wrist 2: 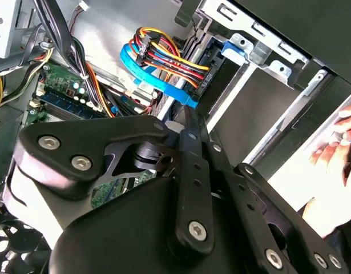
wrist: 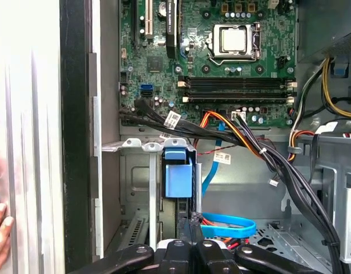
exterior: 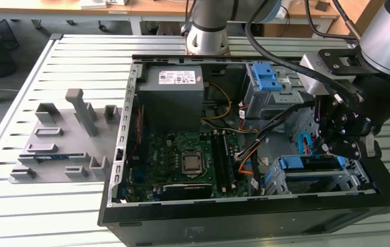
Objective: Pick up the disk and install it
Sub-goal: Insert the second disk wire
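The disk (exterior: pixel 309 163) sits in the drive cage at the case's front corner, on the exterior view's right, with its blue carrier tab facing the motherboard. In the first wrist view the disk (wrist: pixel 178 173) stands edge-on in the cage slot, so mostly the blue carrier front shows. My gripper (exterior: pixel 337 153) hangs just above the disk's far end. Its black fingers are pressed together in both wrist views, gripper (wrist: pixel 190 221) and gripper (wrist 2: pixel 189 117), with nothing seen between them. I cannot tell whether the fingertips touch the disk.
The open computer case (exterior: pixel 123 154) lies on a slatted metal table (exterior: pixel 78 67). A second blue carrier (exterior: pixel 265 77) sits in the upper bay. Loose cables (wrist: pixel 249 142) cross beside the cage. A grey fixture plate (exterior: pixel 65 139) lies at the exterior view's left. A person's hand (wrist 2: pixel 335 149) rests beside the case.
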### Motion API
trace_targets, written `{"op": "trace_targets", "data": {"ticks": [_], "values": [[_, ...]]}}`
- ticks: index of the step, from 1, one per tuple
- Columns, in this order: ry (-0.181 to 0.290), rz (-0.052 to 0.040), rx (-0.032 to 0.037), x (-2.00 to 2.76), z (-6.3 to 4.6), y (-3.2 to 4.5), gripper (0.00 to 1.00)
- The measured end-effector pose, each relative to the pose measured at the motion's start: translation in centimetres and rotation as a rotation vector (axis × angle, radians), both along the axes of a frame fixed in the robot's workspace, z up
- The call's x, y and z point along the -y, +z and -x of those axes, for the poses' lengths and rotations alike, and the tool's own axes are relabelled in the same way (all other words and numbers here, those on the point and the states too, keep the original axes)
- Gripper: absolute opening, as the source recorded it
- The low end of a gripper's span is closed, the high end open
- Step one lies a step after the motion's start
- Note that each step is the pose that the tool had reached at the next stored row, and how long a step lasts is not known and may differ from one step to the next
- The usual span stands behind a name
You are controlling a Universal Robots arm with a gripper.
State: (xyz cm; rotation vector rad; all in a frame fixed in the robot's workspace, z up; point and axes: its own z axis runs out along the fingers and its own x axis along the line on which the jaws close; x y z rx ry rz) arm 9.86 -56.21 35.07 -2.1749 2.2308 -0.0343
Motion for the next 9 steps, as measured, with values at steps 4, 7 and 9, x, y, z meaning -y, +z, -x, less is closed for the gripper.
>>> {"op": "trace_targets", "data": {"ticks": [4,7,9], "values": [[0.000,0.0002,0.0000,0.00,0.00,0.02,0.11],[0.000,0.0002,0.0000,0.00,0.00,0.03,0.11],[0.000,0.0002,0.0000,0.00,0.00,0.03,0.11]]}}
